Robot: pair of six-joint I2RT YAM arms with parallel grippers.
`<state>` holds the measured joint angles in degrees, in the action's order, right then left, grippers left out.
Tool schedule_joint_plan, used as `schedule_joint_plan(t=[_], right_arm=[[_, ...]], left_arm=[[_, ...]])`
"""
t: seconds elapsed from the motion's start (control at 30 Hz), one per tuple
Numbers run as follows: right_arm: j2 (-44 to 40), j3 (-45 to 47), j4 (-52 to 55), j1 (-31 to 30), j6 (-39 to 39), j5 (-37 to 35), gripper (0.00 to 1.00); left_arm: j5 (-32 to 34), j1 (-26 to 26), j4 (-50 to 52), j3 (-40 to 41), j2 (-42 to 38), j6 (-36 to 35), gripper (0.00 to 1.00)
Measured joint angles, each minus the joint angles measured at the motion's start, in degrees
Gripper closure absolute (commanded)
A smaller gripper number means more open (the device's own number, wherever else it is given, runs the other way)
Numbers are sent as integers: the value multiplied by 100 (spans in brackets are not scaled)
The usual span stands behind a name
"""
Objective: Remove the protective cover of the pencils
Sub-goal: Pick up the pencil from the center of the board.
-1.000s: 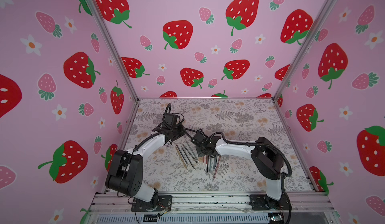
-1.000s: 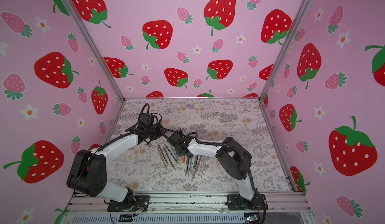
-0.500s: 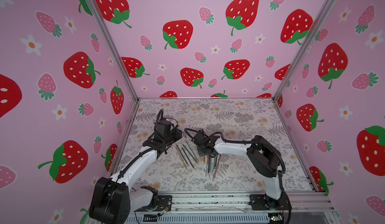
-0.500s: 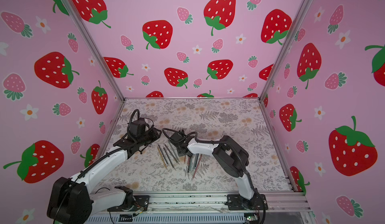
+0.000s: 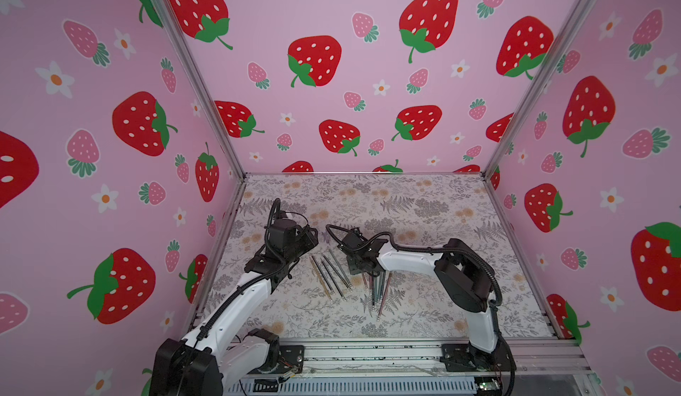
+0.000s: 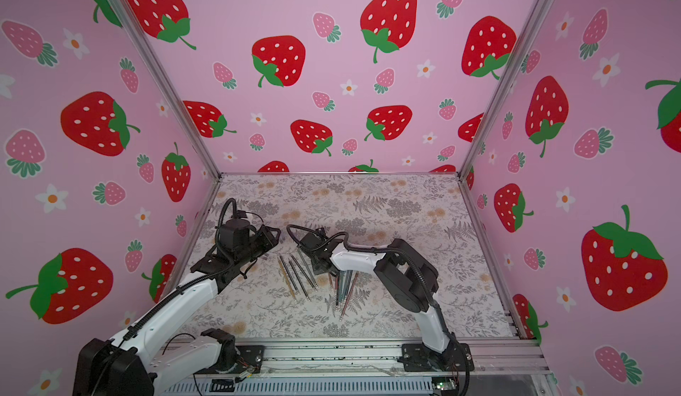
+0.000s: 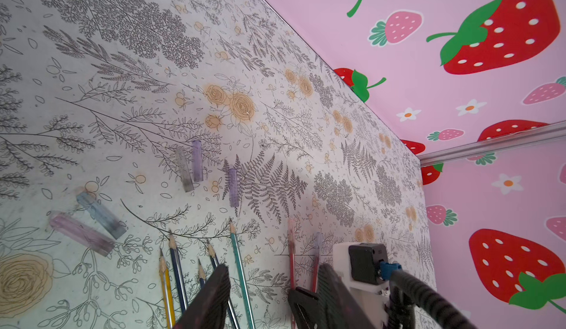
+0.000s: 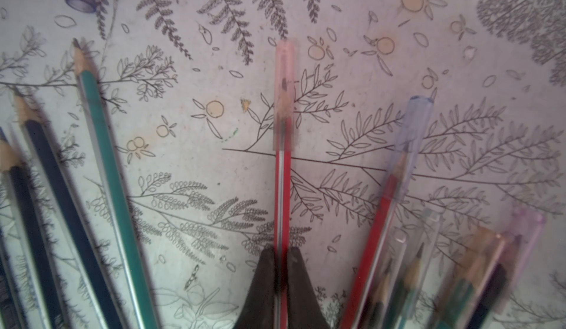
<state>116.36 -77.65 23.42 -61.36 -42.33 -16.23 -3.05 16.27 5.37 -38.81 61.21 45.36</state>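
Pencils (image 5: 377,292) fan out beneath the right tool (image 8: 281,252), whose jaws are pressed together on one red pencil (image 8: 282,189); its tip sits inside a pinkish clear cap (image 8: 284,91). Just beside it lie more capped ones, one of them red in a bluish cap (image 8: 412,128). Bare pencils (image 5: 331,274) lie toward the left arm's side, near the left tool (image 7: 272,270), which is spread and empty. Five loose caps (image 7: 196,165) rest past their tips. Both clusters sit near the middle of the desk (image 5: 423,206), well apart from the side walls (image 5: 206,191) and the front rail (image 5: 368,353), with open floral surface toward the back wall (image 5: 368,117).
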Motion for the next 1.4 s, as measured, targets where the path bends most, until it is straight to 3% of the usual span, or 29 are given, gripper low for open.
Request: schedule_joint_plan(t=[0.6,1.03,1.4], right_arm=[[72,-151,-81,4,111,232,100],[-868,439,-595,4,446,389,100],[-1097,833,-1005,-42,595,431,100]], left_arm=[[-457,-15,-553,192,166,-7,54],[-1097,-15,-713,190,675,-4,55],[-1366,31,-988,173,1132,98,55]])
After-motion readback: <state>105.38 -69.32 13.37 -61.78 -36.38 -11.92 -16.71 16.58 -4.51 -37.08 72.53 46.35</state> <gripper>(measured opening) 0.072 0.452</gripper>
